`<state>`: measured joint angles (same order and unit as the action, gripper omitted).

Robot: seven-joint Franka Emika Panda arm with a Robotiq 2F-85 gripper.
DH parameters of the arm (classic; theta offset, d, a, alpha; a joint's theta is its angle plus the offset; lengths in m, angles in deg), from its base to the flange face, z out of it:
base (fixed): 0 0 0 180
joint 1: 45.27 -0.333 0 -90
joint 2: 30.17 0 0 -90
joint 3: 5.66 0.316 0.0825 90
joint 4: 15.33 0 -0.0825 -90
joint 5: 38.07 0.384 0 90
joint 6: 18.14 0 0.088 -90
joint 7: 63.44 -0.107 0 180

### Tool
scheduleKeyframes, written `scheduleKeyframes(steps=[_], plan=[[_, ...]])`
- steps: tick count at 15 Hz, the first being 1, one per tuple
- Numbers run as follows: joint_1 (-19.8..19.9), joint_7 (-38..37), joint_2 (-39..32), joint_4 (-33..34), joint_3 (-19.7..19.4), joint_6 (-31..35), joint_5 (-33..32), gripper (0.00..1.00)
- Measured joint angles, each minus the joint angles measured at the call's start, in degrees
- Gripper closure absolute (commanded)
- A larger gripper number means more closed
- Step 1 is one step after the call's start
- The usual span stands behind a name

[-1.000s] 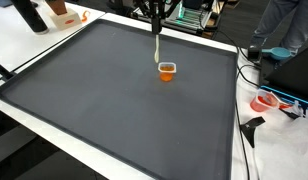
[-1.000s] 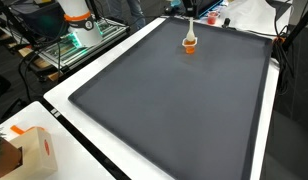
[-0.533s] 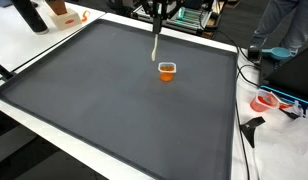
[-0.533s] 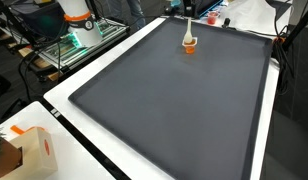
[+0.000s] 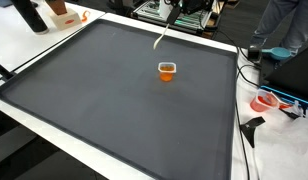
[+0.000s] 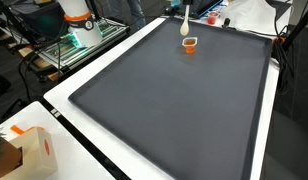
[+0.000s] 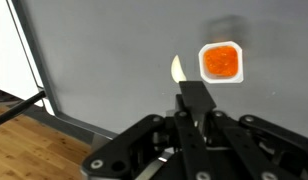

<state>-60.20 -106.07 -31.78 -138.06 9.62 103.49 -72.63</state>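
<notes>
A small orange cup [image 5: 167, 70] [image 6: 190, 43] [image 7: 220, 62] with a pale rim stands on the dark grey mat [image 5: 114, 100] [image 6: 174, 110] near its far edge. A white spoon [image 5: 161, 40] [image 6: 185, 25] [image 7: 179, 68] hangs in the air above and beside the cup, clear of it. My gripper [image 7: 192, 118] is shut on the spoon's handle, and the spoon's bowl pokes out past the dark fingers [image 7: 197, 100]. In both exterior views the gripper sits at the top border, mostly cut off.
A white table border [image 5: 54, 150] frames the mat. A cardboard box [image 6: 29, 150] stands at one corner, an orange-and-white object [image 5: 64, 17] at another. Cables and a red-and-white item [image 5: 266, 100] lie beside the mat. A metal rack [image 6: 74, 45] and wooden floor [image 7: 34, 150] lie beyond.
The spoon hung in the air by the cup; the gripper has since moved it away and a little up, towards the mat's far edge. The cup has stayed put.
</notes>
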Motion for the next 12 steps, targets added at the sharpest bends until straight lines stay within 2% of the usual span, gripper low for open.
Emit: scheduleKeyframes(steps=[6,12], plan=[[-4.8,-16.5,-8.79,6.53,1.21,-12.74,-13.13,0.97],[-8.54,-26.28,-18.45,13.51,0.75,-22.15,-19.81,0.97]])
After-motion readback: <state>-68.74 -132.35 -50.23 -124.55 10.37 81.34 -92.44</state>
